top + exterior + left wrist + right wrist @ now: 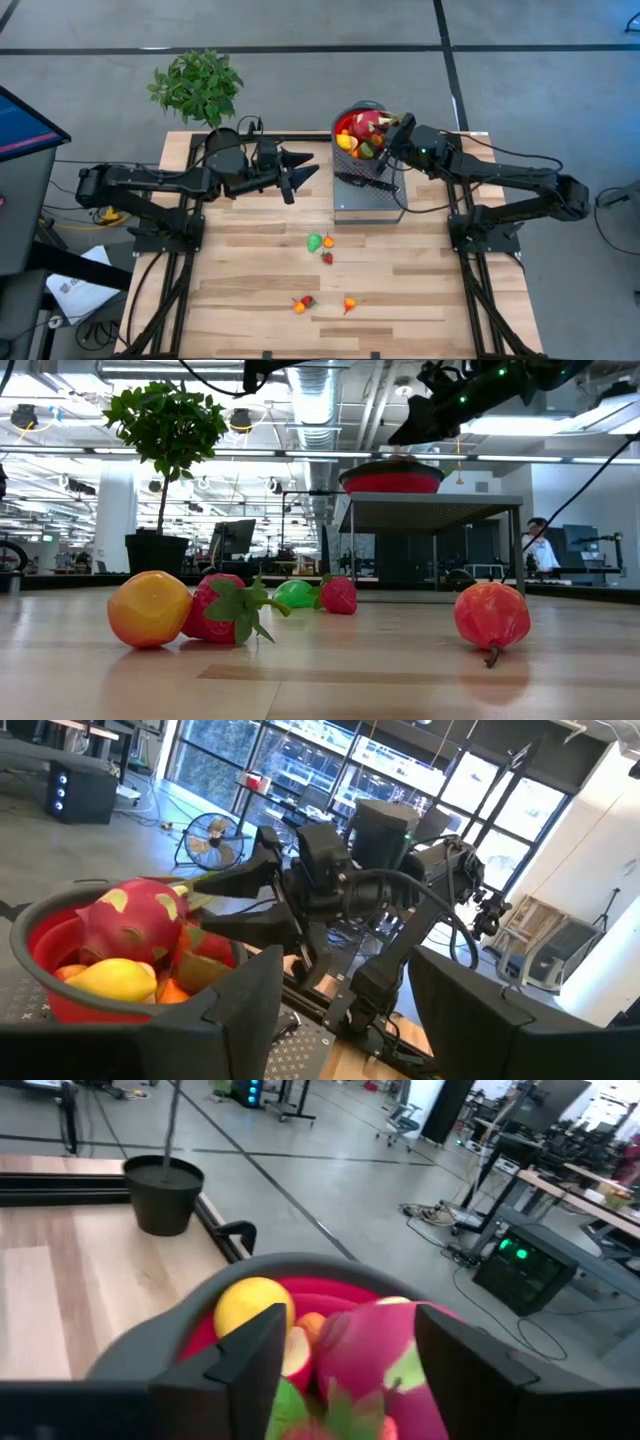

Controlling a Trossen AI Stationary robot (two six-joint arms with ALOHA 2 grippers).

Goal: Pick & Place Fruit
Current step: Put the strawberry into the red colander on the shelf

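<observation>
Pale wood surface (400, 290) on grey floor, potted plant (198, 85) at back edge. Fruit (362, 135) heaped in red bowl (345, 122) on metal stand; few strays mid-surface. Right tool (392, 137) w/ fingers apart over bowl; left tool (300, 172) apart, empty.

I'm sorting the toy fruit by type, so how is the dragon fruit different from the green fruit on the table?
The dragon fruit is pink-red with green tips; the green fruit is plain green. The dragon fruit is much larger. It sits piled with other fruit in the bowl on the raised stand, under the right gripper; the green fruit lies on the table beside a small red fruit. Neither is held.
</observation>
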